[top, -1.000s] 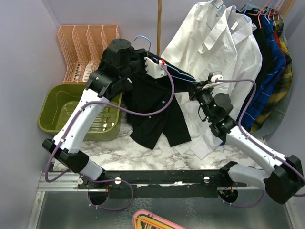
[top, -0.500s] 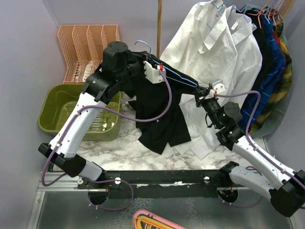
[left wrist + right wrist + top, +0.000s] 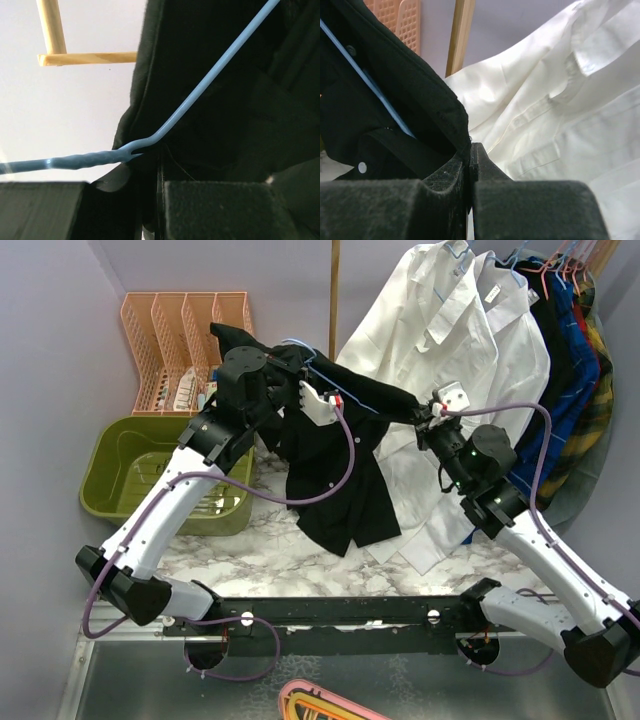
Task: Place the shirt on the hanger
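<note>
Left gripper [image 3: 150, 192] was clamped on the shirt [image 3: 335, 480] collar beside the hanger [image 3: 200, 90] neck, keeping both off the table [image 3: 255, 560]. Right gripper [image 3: 470, 160] pinched the shoulder edge taut, likely to seat it over the wire.
</note>
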`<state>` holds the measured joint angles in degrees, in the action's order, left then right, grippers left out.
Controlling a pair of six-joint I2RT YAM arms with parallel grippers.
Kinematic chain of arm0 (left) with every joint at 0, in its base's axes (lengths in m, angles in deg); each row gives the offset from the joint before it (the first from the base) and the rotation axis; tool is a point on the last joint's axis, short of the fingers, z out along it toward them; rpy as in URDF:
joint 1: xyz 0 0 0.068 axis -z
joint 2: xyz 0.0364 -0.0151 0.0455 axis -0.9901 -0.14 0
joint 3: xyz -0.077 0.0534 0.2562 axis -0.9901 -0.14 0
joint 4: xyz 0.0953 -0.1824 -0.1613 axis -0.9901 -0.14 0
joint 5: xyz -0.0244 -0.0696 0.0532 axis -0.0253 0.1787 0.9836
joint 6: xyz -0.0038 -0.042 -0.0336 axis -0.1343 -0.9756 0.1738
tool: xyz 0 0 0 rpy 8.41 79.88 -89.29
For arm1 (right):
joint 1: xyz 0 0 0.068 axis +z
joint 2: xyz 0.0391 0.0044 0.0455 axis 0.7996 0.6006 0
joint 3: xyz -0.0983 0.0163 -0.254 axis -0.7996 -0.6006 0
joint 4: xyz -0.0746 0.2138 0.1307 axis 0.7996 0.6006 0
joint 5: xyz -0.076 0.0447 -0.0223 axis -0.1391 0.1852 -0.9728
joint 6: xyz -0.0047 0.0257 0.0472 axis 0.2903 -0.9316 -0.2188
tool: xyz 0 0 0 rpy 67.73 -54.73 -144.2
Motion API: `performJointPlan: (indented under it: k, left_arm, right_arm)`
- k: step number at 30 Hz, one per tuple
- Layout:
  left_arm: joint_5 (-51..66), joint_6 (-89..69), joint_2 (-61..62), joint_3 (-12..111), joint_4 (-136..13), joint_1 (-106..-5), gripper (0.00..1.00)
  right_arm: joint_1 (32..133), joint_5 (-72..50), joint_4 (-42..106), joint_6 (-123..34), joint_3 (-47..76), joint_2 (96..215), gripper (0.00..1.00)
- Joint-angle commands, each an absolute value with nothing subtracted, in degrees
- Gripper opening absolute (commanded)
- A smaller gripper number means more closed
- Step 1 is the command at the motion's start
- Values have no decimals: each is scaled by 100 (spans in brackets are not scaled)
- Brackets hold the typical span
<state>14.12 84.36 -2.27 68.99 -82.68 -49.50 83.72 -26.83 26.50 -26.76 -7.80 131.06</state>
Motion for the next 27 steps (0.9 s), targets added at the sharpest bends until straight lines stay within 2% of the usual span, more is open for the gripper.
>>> performJointPlan:
  k: [1, 6, 11, 17, 22, 27]
  left_arm:
    - [2543, 8959, -151, 7091, -8064, -5225, 0]
    - [2489, 8671, -199, 7167, -8038, -5212, 0]
    - [2280, 7242, -311, 7534, -8543, -5130, 0]
    - [1700, 5640, -464, 8054, -9427, -4931, 0]
    - [1830, 5262, -539, 7898, -9465, -4596, 0]
    - [2332, 4798, -702, 7769, -9234, -4301, 0]
  right_arm:
    - [8227, -2915, 2927, -1502, -798, 12640, 1]
    - [8227, -2567, 3403, -1963, -418, 12733, 1]
    - [8227, -1053, 4039, -3344, 117, 13144, 1]
    - [8231, 124, 3152, -5141, -6, 13395, 1]
    - [8329, 814, 2718, -6009, 227, 13760, 1]
    - [8825, 862, 2500, -6568, 535, 14134, 1]
